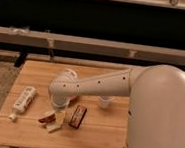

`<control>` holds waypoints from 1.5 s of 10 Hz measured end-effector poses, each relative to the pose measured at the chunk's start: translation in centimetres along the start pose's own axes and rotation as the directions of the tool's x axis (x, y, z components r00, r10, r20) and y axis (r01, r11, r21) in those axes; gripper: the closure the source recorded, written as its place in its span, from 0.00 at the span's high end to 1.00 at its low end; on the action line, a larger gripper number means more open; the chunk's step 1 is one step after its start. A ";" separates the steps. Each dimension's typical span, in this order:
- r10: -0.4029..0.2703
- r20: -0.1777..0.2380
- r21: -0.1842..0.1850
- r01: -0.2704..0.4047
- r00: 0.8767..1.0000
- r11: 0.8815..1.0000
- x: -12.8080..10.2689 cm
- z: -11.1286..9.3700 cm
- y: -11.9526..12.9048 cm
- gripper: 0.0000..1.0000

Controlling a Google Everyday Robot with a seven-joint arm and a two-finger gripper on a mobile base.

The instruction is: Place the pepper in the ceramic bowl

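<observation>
The pepper (46, 117), small, curved and red, lies on the wooden table (104, 135) near the front left. My gripper (55, 123) hangs down from the white arm right beside the pepper, on its right side, low over the table. Whether it touches the pepper is unclear. The ceramic bowl (74, 100) is orange-brown and mostly hidden behind my arm; only a sliver of its rim shows just behind the gripper.
A dark rectangular bar with a red label (77, 115) lies right of the gripper. A small white cup (104, 102) stands further right. A white bottle (23, 100) lies at the table's left. My large white arm covers the right side.
</observation>
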 end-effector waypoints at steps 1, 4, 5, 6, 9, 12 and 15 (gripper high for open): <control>0.000 0.000 0.000 0.000 1.000 1.000 0.0 0.0 0.0 0.80; 0.000 0.000 0.000 0.000 1.000 1.000 0.0 0.0 0.0 0.80; 0.000 0.000 0.000 0.000 1.000 1.000 0.0 0.0 0.0 0.80; 0.000 0.000 0.000 0.000 1.000 1.000 0.0 0.0 0.0 0.80; -0.045 -0.018 -0.012 0.045 0.999 0.999 -0.8 0.0 -0.3 0.80; -0.081 -0.031 -0.046 0.079 0.996 0.996 -2.0 1.0 0.2 0.80; -0.106 -0.039 -0.077 0.103 0.994 0.992 -2.7 2.1 1.0 0.80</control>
